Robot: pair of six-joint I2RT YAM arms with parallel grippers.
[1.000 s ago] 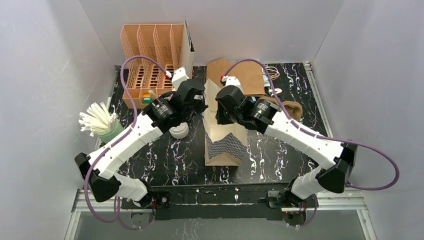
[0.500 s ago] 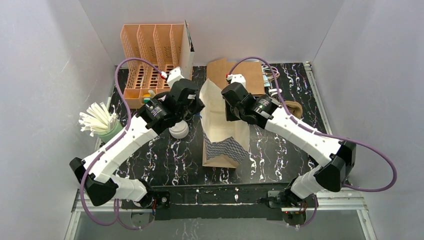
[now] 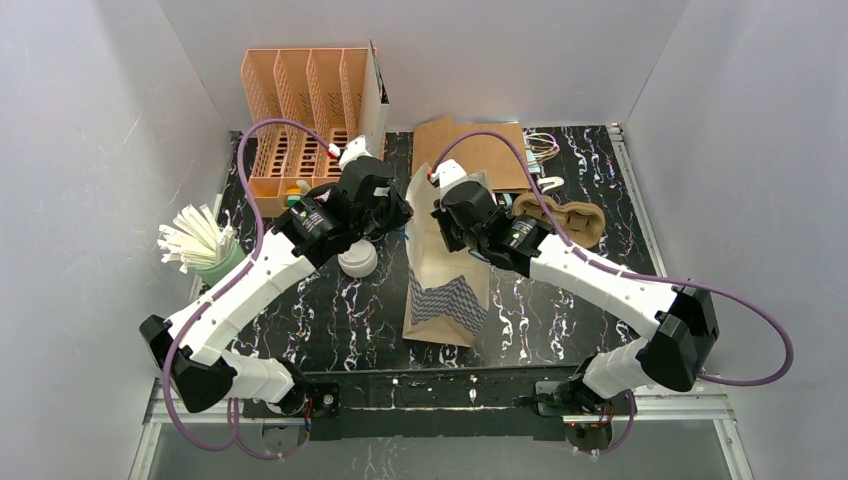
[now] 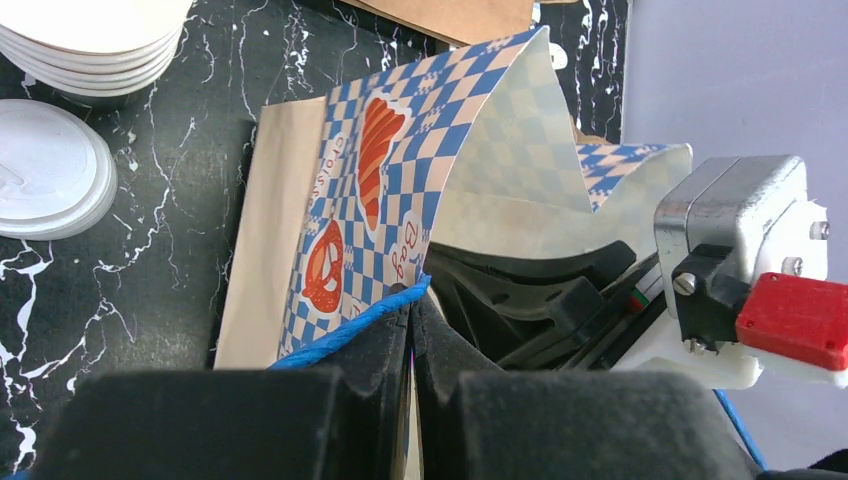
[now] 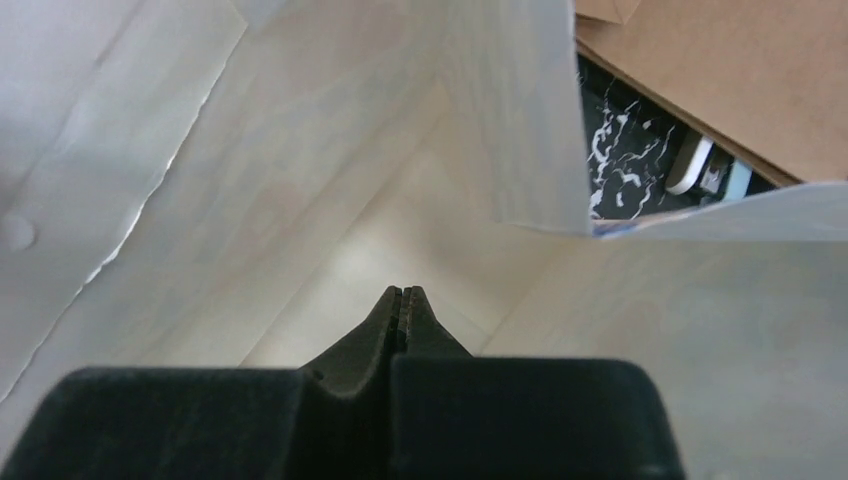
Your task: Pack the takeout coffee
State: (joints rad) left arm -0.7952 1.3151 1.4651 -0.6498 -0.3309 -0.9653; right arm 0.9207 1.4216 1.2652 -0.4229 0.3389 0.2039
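Top external hides both: left jaws pinch the bag (image 3: 445,290) rim, right jaws pressed together inside.

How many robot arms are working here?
2. The left arm reaches from the near-left corner to the rim of the paper bag; the right arm reaches from the near-right corner into its mouth. None looks hidden.

Showing small blue lettering, turned sideways, beside orange drawings on the blue-chequered paper bag (image 4: 400,140); not reading clearly enough for making out any word.
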